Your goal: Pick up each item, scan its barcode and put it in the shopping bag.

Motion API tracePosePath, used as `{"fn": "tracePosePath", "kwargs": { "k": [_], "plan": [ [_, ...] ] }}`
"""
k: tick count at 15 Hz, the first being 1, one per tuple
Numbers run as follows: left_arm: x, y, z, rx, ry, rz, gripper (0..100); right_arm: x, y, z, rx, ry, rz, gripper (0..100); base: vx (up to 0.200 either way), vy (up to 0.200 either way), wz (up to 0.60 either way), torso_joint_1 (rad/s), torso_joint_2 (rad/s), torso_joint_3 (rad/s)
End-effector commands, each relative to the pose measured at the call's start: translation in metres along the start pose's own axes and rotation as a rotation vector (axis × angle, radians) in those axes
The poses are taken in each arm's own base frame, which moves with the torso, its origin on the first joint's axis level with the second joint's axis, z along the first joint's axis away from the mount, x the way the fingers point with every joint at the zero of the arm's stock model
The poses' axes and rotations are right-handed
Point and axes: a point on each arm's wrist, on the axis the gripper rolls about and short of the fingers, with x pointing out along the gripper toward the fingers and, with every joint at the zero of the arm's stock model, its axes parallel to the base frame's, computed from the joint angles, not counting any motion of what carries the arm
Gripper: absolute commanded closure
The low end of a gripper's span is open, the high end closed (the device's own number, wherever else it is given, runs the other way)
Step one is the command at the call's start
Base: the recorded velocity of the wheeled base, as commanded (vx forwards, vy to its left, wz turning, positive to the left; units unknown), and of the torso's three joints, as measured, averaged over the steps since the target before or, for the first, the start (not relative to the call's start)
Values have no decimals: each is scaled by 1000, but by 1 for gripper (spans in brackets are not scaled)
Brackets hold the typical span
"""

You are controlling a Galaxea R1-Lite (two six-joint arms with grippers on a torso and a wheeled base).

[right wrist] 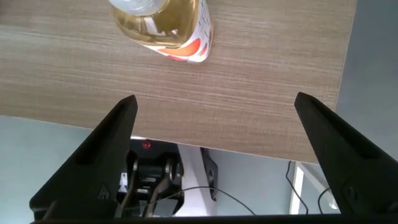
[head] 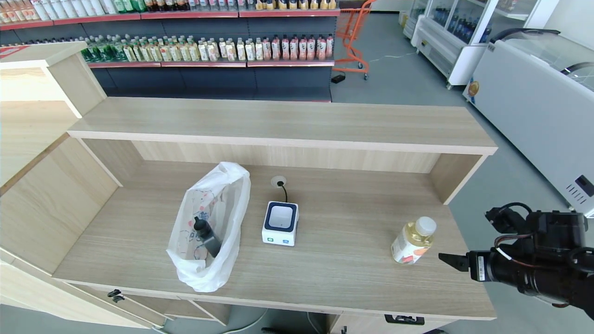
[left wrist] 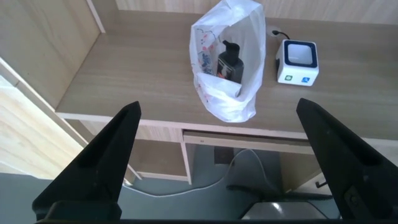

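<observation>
Bottle (head: 413, 241): clear, yellowish liquid, white cap, white-and-orange label. It stands upright near the right end of the worktop (head: 343, 250); the right wrist view cuts it off at the frame edge.
Right claw (right wrist: 214, 162): fingers spread wide, empty, at the worktop's front right corner near the bottle, not touching it.
Left claw (left wrist: 214, 158): likewise spread and empty, out in front of the worktop.
Shopping bag (head: 209, 232): white film, mouth open, left of the scanner (head: 280, 223).
Dark pump bottle (head: 207, 236): inside the bag, base veiled by film; the left wrist view looks straight into the bag's mouth at it.
</observation>
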Motion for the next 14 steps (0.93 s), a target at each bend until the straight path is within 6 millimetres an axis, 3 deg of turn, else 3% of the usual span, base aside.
{"fn": "tracePosePath", "kwargs": {
  "k": [1,5,7,14],
  "plan": [
    [0,0,0,0,0,0,0,15,-2,-14,-15,78,27,0,0,0,0,0,0,0],
    [0,0,0,0,0,0,0,41,4,-21,-110,73,53,0,0,0,0,0,0,0],
    [0,0,0,0,0,0,0,56,16,-19,-159,19,91,0,0,0,0,0,0,0],
    [0,0,0,0,0,0,0,98,35,-25,-194,-77,107,0,0,0,0,0,0,0]
  ]
}}
